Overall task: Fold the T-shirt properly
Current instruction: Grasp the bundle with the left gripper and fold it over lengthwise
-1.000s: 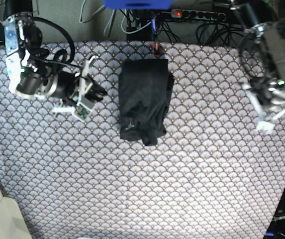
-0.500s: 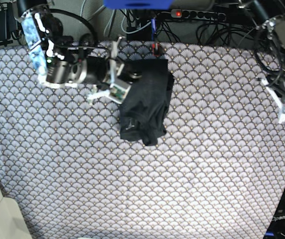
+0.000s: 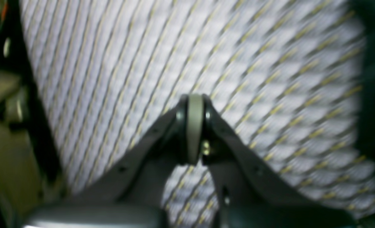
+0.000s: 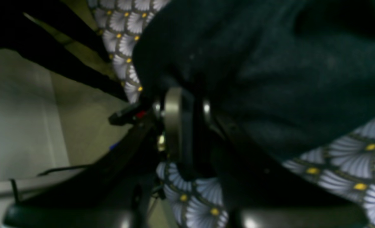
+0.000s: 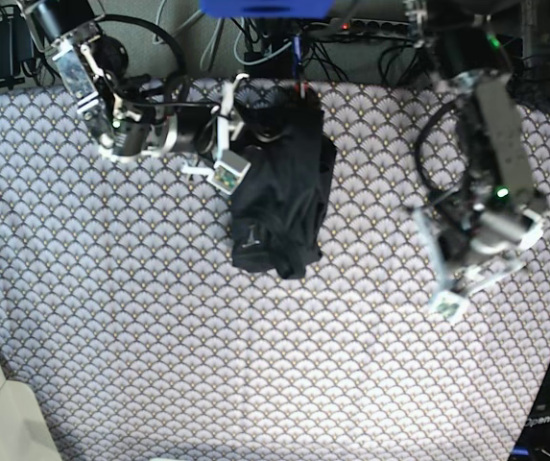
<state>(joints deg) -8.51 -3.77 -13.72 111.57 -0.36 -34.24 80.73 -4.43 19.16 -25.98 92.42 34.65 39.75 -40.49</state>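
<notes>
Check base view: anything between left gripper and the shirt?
Nothing but bare patterned tablecloth between left gripper and shirt, per the base view.

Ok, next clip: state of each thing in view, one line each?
T-shirt: folded into a narrow bundle, lying on the cloth, far left corner under the right hand.
Right hand: at the T-shirt's far corner, touching it; grip unclear.
Left hand: shut, empty, over bare cloth, apart from the T-shirt.
Tablecloth: spread flat.
Power strip: red light on.
</notes>
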